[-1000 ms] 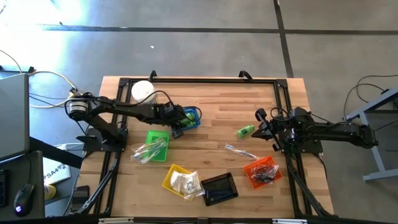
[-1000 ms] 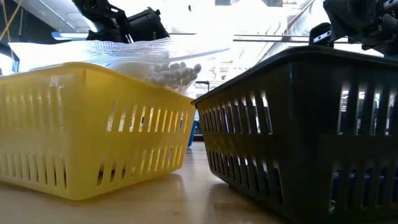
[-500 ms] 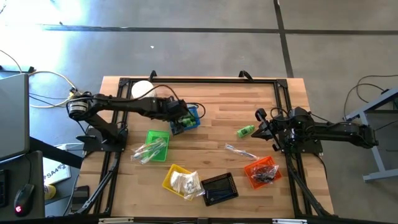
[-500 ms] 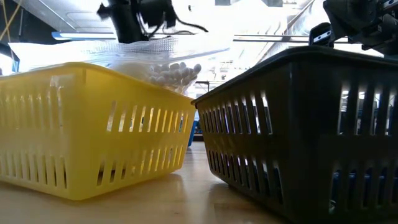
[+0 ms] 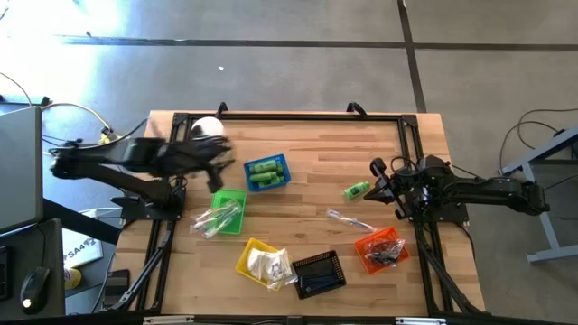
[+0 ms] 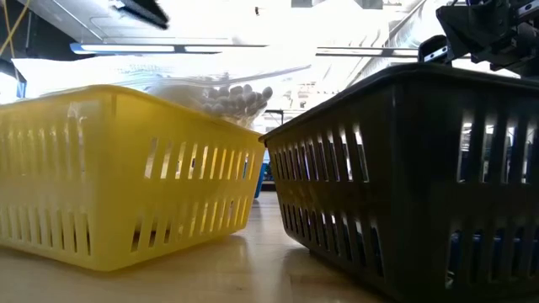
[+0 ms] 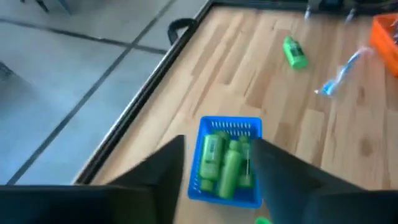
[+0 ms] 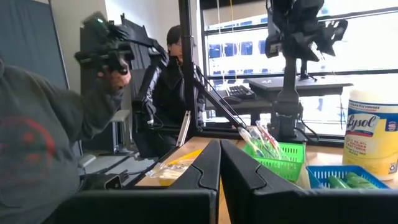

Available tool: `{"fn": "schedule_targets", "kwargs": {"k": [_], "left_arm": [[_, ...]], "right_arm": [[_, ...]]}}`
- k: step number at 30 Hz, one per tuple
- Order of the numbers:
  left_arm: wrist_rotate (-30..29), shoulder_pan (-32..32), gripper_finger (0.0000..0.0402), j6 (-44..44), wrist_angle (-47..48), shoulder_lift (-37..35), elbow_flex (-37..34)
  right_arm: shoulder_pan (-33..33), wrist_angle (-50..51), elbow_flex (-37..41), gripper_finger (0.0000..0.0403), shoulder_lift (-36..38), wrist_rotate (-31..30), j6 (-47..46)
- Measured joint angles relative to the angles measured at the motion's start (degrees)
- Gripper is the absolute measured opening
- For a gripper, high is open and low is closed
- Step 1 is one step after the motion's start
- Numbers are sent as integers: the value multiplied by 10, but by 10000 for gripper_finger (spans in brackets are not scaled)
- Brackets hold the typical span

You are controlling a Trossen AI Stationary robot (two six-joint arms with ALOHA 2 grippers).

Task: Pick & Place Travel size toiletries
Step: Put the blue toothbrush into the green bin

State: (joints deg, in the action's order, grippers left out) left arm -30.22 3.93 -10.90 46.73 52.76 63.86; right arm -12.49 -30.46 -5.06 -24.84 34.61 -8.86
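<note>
Two arms frame the table point(image 5: 307, 149). The left gripper point(image 5: 217, 165) hangs above the table's left side, between the white-lidded jar point(image 5: 207, 128) and the green basket point(image 5: 228, 210), its fingers point(image 7: 283, 171) spread apart with nothing between them. The right gripper point(image 5: 377, 174) waits at the right edge, close to the loose green bottle point(image 5: 357, 190), its fingers point(image 8: 245, 177) pressed together and empty.

Several bright green bottles point(image 5: 264, 170) lie side by side in the blue basket point(image 5: 283, 163). A clear sachet point(image 5: 348, 219) with a thin stick lies on the bare wood between the loose bottle and the orange basket point(image 5: 368, 244), which holds small dark pieces point(image 5: 386, 253). More clear sachets point(image 5: 211, 219) spill over the green basket, and white packets point(image 5: 268, 264) fill the yellow basket point(image 5: 245, 259), which sits just beside the black basket point(image 5: 316, 272).

The left wrist view looks down on the blue basket, showing the bottles packed inside it. The low view shows only the yellow and black baskets close up, with a bag of white swab tips rising above the yellow rim. The right wrist view alone takes in a seated person point(image 8: 171, 93) beyond the table and a grey sleeve point(image 8: 43, 143) holding up a dark handheld device point(image 8: 102, 43).
</note>
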Motion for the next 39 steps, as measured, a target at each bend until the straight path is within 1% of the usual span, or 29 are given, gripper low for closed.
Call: {"fn": "schedule_targets", "kwargs": {"k": [2, 3, 6, 7, 8, 11, 14, 16, 19, 23, 27, 31, 34, 39], "left_arm": [[-4, 12, 135, -14, -10, -63, -54], [-5, 15, 112, -26, -30, -95, -87], [-2, 19, 39, -48, -114, -186, -191], [1, 18, 21, -49, -144, -213, -224], [2, 17, 11, -48, -171, -239, -251], [5, 17, 9, -39, -199, -309, -309], [15, 17, 2, -10, -213, -368, -348], [36, 17, 2, 1, -238, -408, -375], [42, 17, 1, 13, -245, -453, -402], [43, 17, 0, 18, -239, -490, -432], [43, 17, 0, 31, -243, -502, -449], [43, 17, 0, 31, -243, -503, -457], [43, 17, 0, 29, -243, -503, -458], [40, 17, 0, 29, -244, -503, -458]], "right_arm": [[0, 0, 0, 3, 0, 0, 1], [0, 0, 0, 3, 0, -2, 1], [0, -1, 0, 3, 0, -3, 4], [0, -1, 0, 3, 0, -7, 5], [0, -1, 0, 3, 0, -13, 5], [0, -2, 0, 3, 0, -28, 9], [0, -2, 0, 3, -1, -32, 16], [0, -2, 0, 2, -2, -33, 16], [0, -2, 0, 2, -6, -60, 16], [0, -2, 0, 2, -10, -101, 15], [0, -19, 0, 2, -14, -142, -12], [0, -15, -1, 2, -33, -232, -57], [0, 41, -38, 2, -63, -248, -65], [32, 245, -170, 2, -148, -292, -57]]}}
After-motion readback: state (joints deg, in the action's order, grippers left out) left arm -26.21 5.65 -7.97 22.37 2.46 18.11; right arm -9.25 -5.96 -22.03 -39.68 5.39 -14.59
